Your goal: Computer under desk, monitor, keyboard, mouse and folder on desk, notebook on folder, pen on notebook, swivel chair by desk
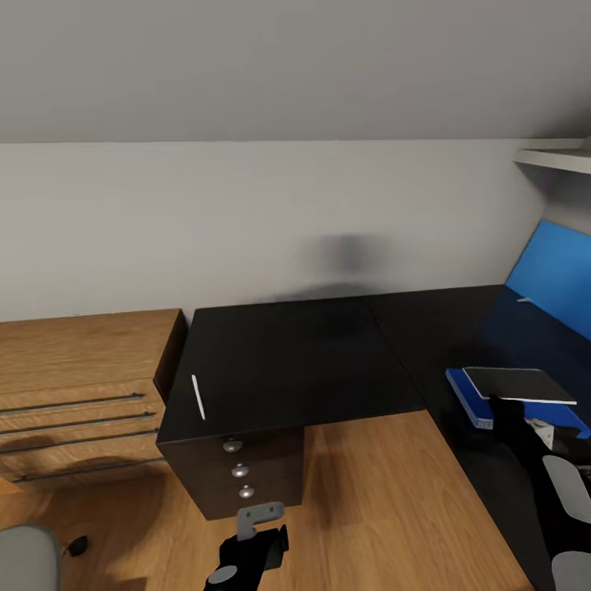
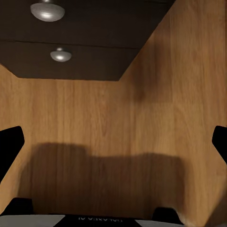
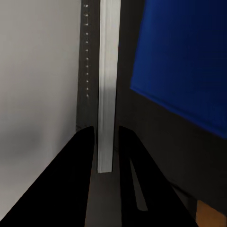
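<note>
Head view: my right gripper [image 1: 502, 404] pinches the one grey notebook [image 1: 519, 384] over the one blue folder [image 1: 476, 406] on the desk [image 1: 287, 361], so it stacks on top. One pen [image 1: 198, 396] waits far left.

Left wrist: left gripper [image 2: 113, 142] spread over floor, two drawer knobs [image 2: 47, 10].

Right wrist: fingers [image 3: 80, 156] clamp the notebook's edge.
</note>
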You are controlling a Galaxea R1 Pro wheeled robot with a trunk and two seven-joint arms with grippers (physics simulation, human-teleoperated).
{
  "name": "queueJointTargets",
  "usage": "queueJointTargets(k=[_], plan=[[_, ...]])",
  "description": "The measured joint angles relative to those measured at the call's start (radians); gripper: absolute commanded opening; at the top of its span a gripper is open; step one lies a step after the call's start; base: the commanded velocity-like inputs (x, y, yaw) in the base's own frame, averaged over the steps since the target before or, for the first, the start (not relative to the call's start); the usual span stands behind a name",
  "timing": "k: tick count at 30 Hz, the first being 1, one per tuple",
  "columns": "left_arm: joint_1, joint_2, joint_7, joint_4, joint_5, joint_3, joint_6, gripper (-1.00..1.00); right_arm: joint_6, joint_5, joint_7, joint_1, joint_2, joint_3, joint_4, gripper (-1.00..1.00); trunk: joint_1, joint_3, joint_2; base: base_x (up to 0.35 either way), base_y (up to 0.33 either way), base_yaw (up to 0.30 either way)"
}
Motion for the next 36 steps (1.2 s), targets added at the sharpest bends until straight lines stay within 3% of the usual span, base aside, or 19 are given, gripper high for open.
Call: queueJointTargets(k=[3, 5, 9, 11, 17, 22, 27, 36], plan=[[0.000, 0.000, 0.001, 0.000, 0.000, -0.002, 0.000, 1.00, 0.000, 0.000, -0.008, 0.000, 0.000, 0.000, 0.000, -1.00, 0.000, 0.000, 0.000, 0.029, 0.000, 0.000], [0.000, 0.001, 0.003, -0.001, -0.001, -0.025, -0.026, 1.00, 0.000, 0.000, -0.013, 0.000, 0.000, 0.000, 0.000, -1.00, 0.000, 0.000, 0.000, 0.007, 0.000, 0.000], [0.012, 0.020, 0.043, -0.001, 0.002, -0.109, -0.212, 1.00, 0.000, 0.001, -0.015, 0.000, 0.000, 0.000, 0.000, -1.00, 0.000, 0.000, 0.000, 0.002, 0.000, 0.000], [0.018, 0.031, 0.082, -0.001, 0.004, -0.148, -0.266, 1.00, 0.000, 0.002, -0.015, 0.000, 0.000, 0.000, -0.001, -1.00, 0.000, 0.000, 0.000, 0.000, 0.000, 0.000], [0.024, 0.044, 0.183, -0.008, 0.005, -0.241, -0.320, 1.00, 0.000, 0.003, -0.016, 0.000, -0.013, 0.000, -0.001, -1.00, 0.000, 0.000, 0.000, 0.116, 0.000, 0.000], [0.025, 0.045, 0.195, -0.009, 0.006, -0.250, -0.323, 1.00, 0.000, 0.005, -0.026, 0.000, -0.019, 0.000, 0.000, -1.00, 0.000, 0.000, 0.000, 0.050, 0.000, 0.000], [0.025, 0.044, 0.197, -0.009, 0.006, -0.252, -0.324, 1.00, 0.003, 0.008, -0.092, 0.000, -0.023, -0.001, 0.002, -1.00, 0.000, 0.000, 0.000, 0.031, 0.000, 0.000], [0.025, 0.044, 0.197, -0.009, 0.007, -0.252, -0.324, 1.00, 0.002, 0.007, -0.105, 0.000, -0.028, -0.001, 0.002, -1.00, 0.000, 0.000, 0.000, 0.157, 0.000, 0.000]])
